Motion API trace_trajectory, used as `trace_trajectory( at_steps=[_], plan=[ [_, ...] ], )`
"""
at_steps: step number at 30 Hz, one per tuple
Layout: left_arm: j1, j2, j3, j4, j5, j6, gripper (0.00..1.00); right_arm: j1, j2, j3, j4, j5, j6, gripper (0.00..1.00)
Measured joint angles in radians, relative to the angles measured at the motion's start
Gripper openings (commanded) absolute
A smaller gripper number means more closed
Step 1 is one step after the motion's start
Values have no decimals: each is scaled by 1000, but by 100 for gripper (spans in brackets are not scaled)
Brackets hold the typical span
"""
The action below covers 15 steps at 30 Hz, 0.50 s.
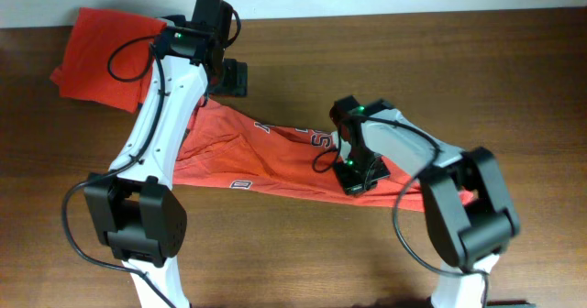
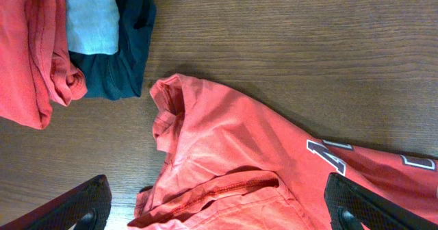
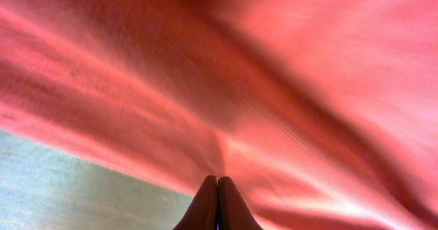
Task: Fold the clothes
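Overhead: the T-shirt (image 1: 266, 157) lies bunched in a long band across the middle of the counter (image 1: 514, 88), long axis running left to right. The right claw (image 1: 358, 181) is over its right half. The left claw (image 1: 231, 77) hangs just off its left end, toward the far edge.

Left wrist: jaws wide apart and empty, the crumpled shirt end just below, folded clothes (image 2: 102, 45) beside.

Right wrist: jaws pressed together, apparently empty, just above the red cloth.
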Motion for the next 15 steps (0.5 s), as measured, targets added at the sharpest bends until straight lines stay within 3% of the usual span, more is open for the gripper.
trace_trajectory(
  at_steps=[4, 15],
  plan=[
    [0, 0, 0, 0, 0, 0, 99, -29, -113, 0, -29, 51, 52, 4],
    [0, 0, 0, 0, 0, 0, 99, -217, -118, -181, 12, 138, 109, 4]
  ],
)
